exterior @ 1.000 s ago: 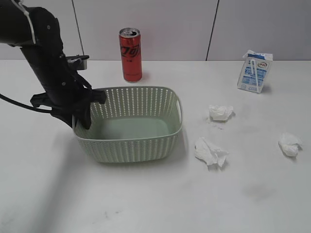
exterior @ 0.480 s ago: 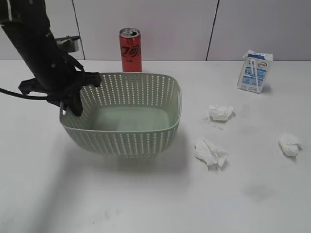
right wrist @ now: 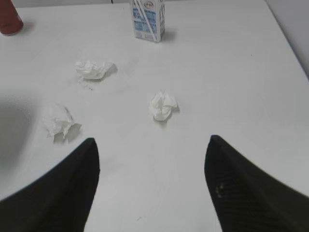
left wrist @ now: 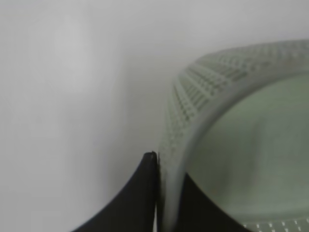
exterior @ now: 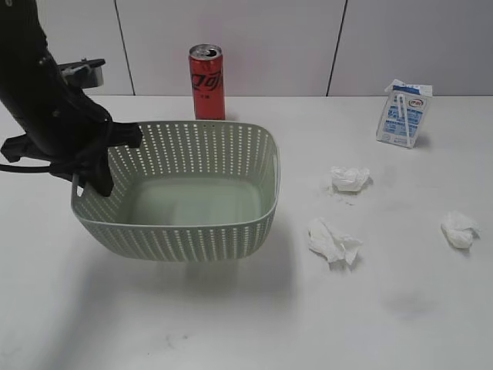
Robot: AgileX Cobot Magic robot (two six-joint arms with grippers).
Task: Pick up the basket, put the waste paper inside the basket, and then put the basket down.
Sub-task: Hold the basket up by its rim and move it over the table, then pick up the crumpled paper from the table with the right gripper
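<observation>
The pale green basket point(exterior: 185, 196) hangs tilted above the table, its left rim highest. My left gripper point(exterior: 98, 179) is shut on the basket's left wall; in the left wrist view point(left wrist: 166, 193) its dark fingers clamp the lattice wall point(left wrist: 188, 111). Three white waste paper wads lie on the table to the right: one point(exterior: 350, 179), one point(exterior: 333, 242) and one point(exterior: 458, 230). In the right wrist view they show at far left point(right wrist: 94, 69), near left point(right wrist: 60, 121) and centre point(right wrist: 162, 105). My right gripper point(right wrist: 152, 159) is open and empty, well short of the wads.
A red drink can point(exterior: 206, 77) stands behind the basket. A blue-and-white carton point(exterior: 404, 113) stands at the back right, also in the right wrist view point(right wrist: 147, 19). The white table point(exterior: 347, 316) ends at a grey wall behind.
My left gripper has lifted the basket off the table and carried it up and to the left, tilting it. The wads, can and carton have not moved.
</observation>
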